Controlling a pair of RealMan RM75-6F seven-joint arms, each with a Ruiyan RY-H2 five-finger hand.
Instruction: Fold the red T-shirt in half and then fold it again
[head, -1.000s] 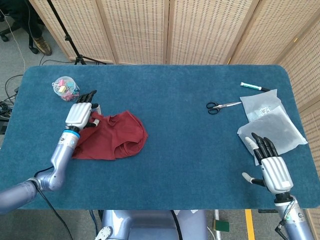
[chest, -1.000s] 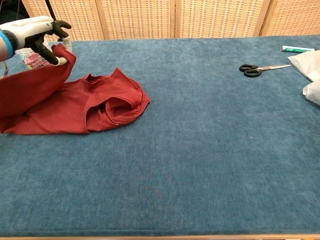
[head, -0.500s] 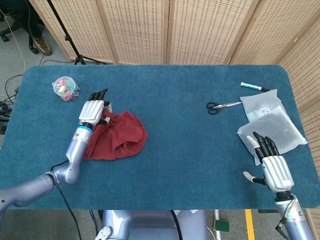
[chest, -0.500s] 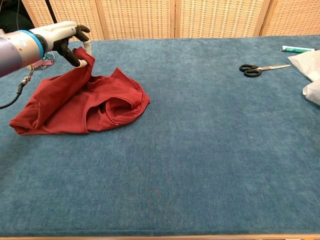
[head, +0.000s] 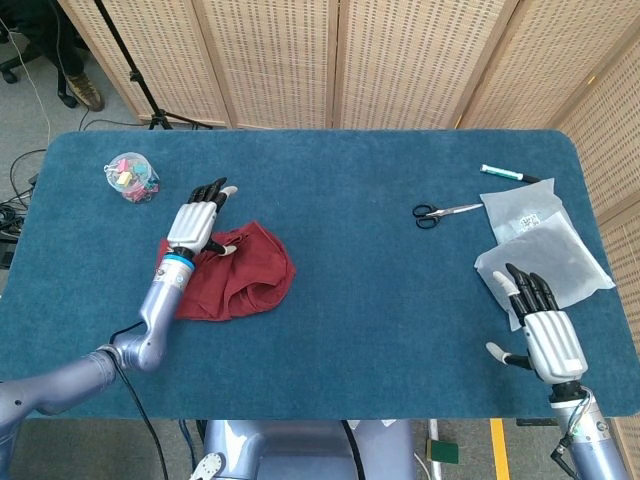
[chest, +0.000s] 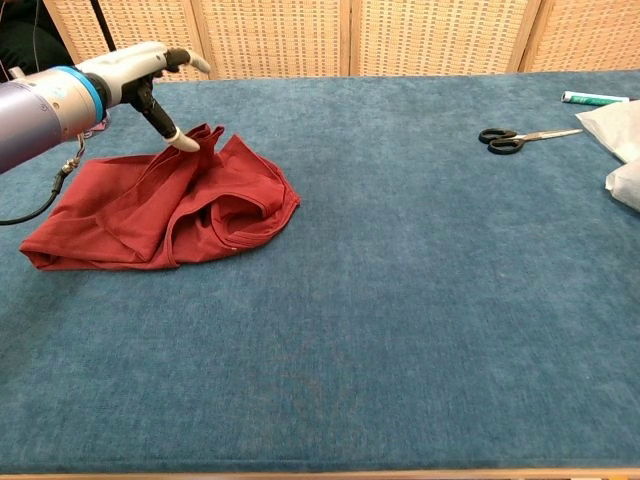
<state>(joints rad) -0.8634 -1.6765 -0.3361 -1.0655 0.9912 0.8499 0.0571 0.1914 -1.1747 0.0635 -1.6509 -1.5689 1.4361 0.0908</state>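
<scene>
The red T-shirt (head: 243, 274) (chest: 170, 215) lies crumpled in a heap on the left part of the blue table (head: 360, 300). My left hand (head: 201, 221) (chest: 148, 68) hovers over the shirt's far left edge with its fingers stretched out and apart. Its thumb tip points down at the top of the cloth, and no fabric is held. My right hand (head: 541, 331) is at the near right, fingers spread and empty, just in front of a plastic bag; the chest view does not show it.
Scissors (head: 445, 212) (chest: 515, 138) and a white pen (head: 508, 174) (chest: 595, 98) lie at the far right beside two clear plastic bags (head: 545, 245) (chest: 620, 130). A small tub of coloured bits (head: 131, 177) sits at the far left. Wicker screens stand behind.
My left hand carried the shirt's lifted edge to the right, over the heap, and let it go; the cloth has dropped onto the pile. The right hand stayed still.
</scene>
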